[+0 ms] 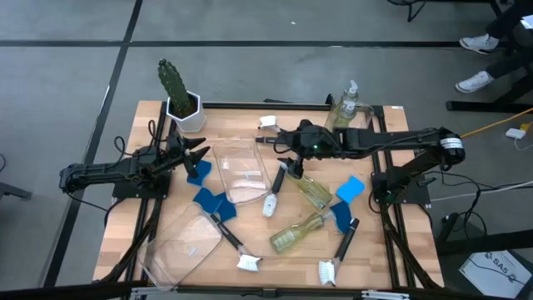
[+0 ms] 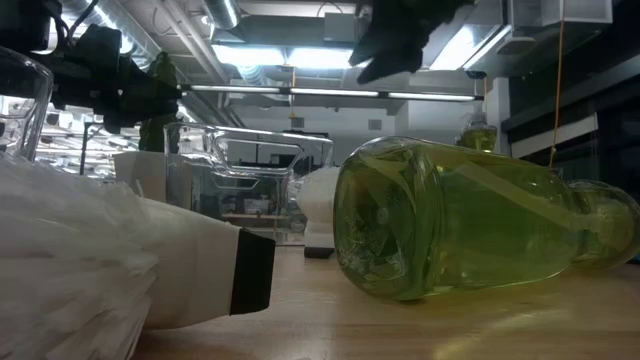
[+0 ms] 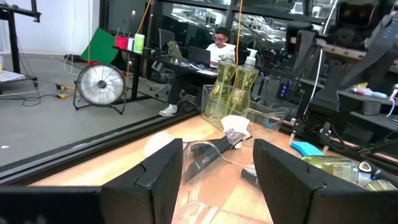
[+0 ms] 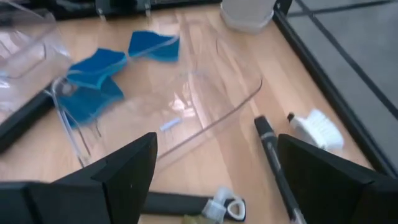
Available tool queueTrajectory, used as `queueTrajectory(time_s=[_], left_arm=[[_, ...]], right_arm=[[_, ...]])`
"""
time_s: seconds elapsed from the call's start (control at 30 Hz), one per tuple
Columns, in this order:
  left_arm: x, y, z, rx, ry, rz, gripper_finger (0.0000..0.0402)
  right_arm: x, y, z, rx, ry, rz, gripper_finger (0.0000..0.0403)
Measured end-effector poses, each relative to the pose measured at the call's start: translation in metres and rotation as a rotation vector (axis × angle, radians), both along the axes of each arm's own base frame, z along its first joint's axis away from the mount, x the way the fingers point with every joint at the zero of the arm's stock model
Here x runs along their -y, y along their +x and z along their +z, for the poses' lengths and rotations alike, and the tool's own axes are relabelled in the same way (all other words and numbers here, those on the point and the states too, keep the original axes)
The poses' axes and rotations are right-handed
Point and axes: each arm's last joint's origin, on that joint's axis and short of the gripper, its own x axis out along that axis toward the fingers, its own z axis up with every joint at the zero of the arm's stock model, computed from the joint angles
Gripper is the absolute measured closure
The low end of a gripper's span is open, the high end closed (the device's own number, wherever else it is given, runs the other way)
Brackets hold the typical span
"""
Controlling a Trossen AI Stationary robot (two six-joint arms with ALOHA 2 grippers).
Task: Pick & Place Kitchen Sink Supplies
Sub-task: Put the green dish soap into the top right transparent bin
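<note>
Bins: centre clear bin [image 1: 240,171] looks empty, just ahead of right gripper [image 1: 281,141], fingers wide, nothing held. Front-left bin [image 1: 181,244] also looks empty. Left gripper [image 1: 197,156] part open, holding nothing; blue sponges [image 1: 208,198] just beyond its fingertips. Soap bottles [image 1: 301,231], brushes [image 1: 275,192] loose on table [image 1: 133,200].

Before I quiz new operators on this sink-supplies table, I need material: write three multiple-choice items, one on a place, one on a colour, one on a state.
1. Where does the cactus stand?
A in a clear bin
B at a table corner by the left arm
C beside the right arm's base

2. What colour are the sponges?
A yellow
B pink
C blue

3. How is the right tool?
A open, empty
B shut on a brush
C shut on a sponge

Answers: B, its white pot sits at that corner; C, every sponge shows blue; A, its fingers stand wide apart, gripping nothing.
</note>
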Motion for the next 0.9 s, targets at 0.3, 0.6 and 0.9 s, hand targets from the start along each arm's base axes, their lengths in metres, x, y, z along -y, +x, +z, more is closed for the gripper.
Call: queueTrajectory(time_s=[0.3, 0.6, 0.9], left_arm=[[0.000, 0.000, 0.000, 0.000, 0.000, 0.000, 0.0212], [0.000, 0.000, 0.000, 0.000, 0.000, 0.000, 0.0210], [0.000, 0.000, 0.000, 0.000, 0.000, 0.000, 0.0211]], right_arm=[[0.001, -0.004, -0.022, -0.053, -0.001, -0.024, 0.0076], [0.001, 0.005, -0.063, -0.174, 0.031, -0.012, 0.0076], [0.005, 0.020, -0.099, -0.265, 0.109, -0.086, 0.0076]])
